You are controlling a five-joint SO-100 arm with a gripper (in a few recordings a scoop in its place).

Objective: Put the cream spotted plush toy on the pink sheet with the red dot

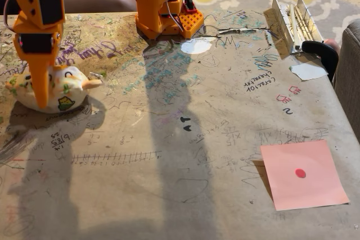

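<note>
The cream spotted plush toy [62,89] rests on the scribbled table at the far left of the fixed view, its yellow corn patch facing front. My orange gripper [42,102] comes down from above onto it. One orange finger [40,85] runs down across the toy's front, almost to the table. The other finger is hidden behind the toy, so how the jaws stand cannot be read. The pink sheet with the red dot [304,175] lies flat near the front right corner, far from the toy, with nothing on it.
The arm's orange base [163,4] stands at the back centre with a white paper scrap [196,46] before it. At the back right are a white rack [292,21], a black clamp [322,51] and another white scrap [308,71]. A grey sofa edge [349,71] borders the right.
</note>
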